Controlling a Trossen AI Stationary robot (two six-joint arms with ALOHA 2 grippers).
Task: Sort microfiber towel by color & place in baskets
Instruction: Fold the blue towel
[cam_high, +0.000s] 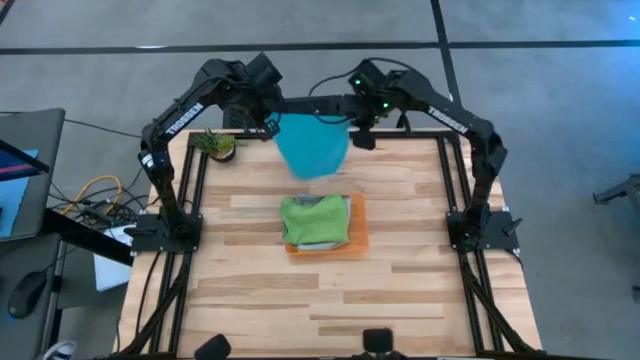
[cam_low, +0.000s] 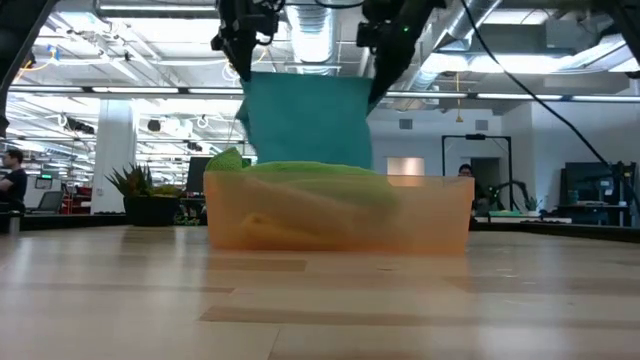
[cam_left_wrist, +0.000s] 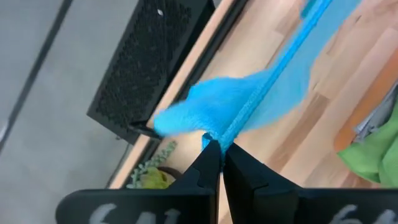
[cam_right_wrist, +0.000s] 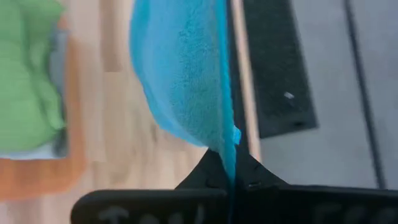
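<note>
From the high view we saw the 2 dark arms reaching in over the far edge of the pale wooden plank table. The left gripper and the right gripper each pinched an upper corner of a bright blue microfiber towel, which hung spread between them above the far middle of the table. Just nearer than the towel, at the table's centre, lay the shallow orange rectangular tray, and a crumpled green microfiber towel filled most of it, with a strip of grey cloth showing along its right side. A small green potted plant stood at the far left corner, near the left arm.

In the low view the blue towel hung flat like a curtain, raised behind the tray, with both grippers clamped on its top edge. The green towel rose above the tray's rim. People showed far off in the room behind.

In the left wrist view the left gripper's fingers were closed tight on a fold of the blue towel, which stretched away over the wood. The plant and a bit of green towel appeared at the edges.

In the right wrist view the right gripper was likewise shut on the blue towel's hem, and the tray with the green towel lay beyond.
</note>
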